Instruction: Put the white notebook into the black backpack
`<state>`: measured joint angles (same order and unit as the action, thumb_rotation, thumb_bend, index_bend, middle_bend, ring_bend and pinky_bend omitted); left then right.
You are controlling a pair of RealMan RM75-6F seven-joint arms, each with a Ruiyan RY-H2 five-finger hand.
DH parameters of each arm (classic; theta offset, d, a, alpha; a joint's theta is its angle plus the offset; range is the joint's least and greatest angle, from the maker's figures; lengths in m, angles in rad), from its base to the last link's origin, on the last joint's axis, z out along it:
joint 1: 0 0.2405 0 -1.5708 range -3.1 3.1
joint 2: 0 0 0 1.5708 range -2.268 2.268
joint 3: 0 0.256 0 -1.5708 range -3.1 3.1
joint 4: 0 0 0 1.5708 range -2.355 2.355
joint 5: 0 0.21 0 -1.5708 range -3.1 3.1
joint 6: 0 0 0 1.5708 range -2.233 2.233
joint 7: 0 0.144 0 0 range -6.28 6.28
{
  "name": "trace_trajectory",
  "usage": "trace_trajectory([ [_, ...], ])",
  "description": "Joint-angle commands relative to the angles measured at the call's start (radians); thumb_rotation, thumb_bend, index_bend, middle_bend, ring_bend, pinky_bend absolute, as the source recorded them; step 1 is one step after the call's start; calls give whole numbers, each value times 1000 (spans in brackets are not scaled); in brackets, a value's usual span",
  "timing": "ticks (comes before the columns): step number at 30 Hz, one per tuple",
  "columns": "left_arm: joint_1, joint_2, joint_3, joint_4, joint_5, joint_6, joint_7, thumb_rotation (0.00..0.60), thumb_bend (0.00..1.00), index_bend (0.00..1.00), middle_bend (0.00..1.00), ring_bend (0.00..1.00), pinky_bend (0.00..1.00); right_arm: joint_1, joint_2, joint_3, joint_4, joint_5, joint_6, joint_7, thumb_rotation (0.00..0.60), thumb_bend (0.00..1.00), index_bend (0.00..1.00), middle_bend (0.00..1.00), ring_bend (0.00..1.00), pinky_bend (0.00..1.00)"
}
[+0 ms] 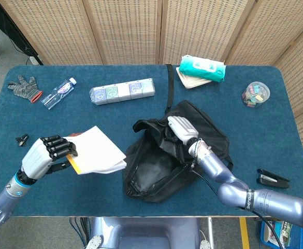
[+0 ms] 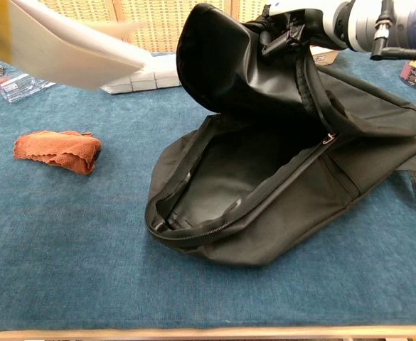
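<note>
The white notebook (image 1: 98,150) is off the table, gripped at its left edge by my left hand (image 1: 50,152); it hovers just left of the black backpack (image 1: 213,141). In the chest view the notebook (image 2: 60,44) hangs tilted at the upper left. My right hand (image 1: 179,129) grips the backpack's top flap and holds it raised, so the zipped mouth (image 2: 243,181) gapes toward the front left. That hand (image 2: 304,21) shows only partly at the top edge of the chest view. The inside of the bag looks empty.
A brown cloth (image 2: 55,149) lies left of the bag. Along the back are a glove (image 1: 23,86), a water bottle (image 1: 58,92), a row of boxes (image 1: 121,91), a teal pack (image 1: 202,67) and a jar (image 1: 256,94). A stapler (image 1: 273,179) lies near right.
</note>
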<state>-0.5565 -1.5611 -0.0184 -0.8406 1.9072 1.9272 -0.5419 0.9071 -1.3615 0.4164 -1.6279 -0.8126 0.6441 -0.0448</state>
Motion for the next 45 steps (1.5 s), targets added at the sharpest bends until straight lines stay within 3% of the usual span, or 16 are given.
trace_trajectory([
  [1, -42, -76, 13, 62, 53, 43, 0, 600, 529, 830, 646, 622, 725, 10, 32, 1, -15, -7, -44, 35, 600, 1000, 596, 629, 665, 762],
  [13, -168, -284, 27, 293, 138, 124, 11, 600, 529, 828, 646, 617, 724, 15, 130, 18, -78, 13, -180, 182, 600, 1000, 599, 631, 665, 762],
  [23, -283, -438, 67, 471, 151, 53, 66, 600, 538, 816, 646, 600, 724, -5, 218, 64, -148, -41, -278, 306, 600, 1000, 599, 632, 665, 763],
  [36, -409, -528, 78, 565, 104, -46, 82, 600, 551, 809, 646, 568, 724, -37, 281, 120, -227, -156, -425, 406, 600, 1000, 603, 637, 665, 763],
  [45, -475, -557, 105, 607, 84, -147, 130, 600, 579, 801, 645, 551, 724, -74, 297, 173, -270, -226, -453, 449, 600, 1000, 604, 637, 665, 762],
])
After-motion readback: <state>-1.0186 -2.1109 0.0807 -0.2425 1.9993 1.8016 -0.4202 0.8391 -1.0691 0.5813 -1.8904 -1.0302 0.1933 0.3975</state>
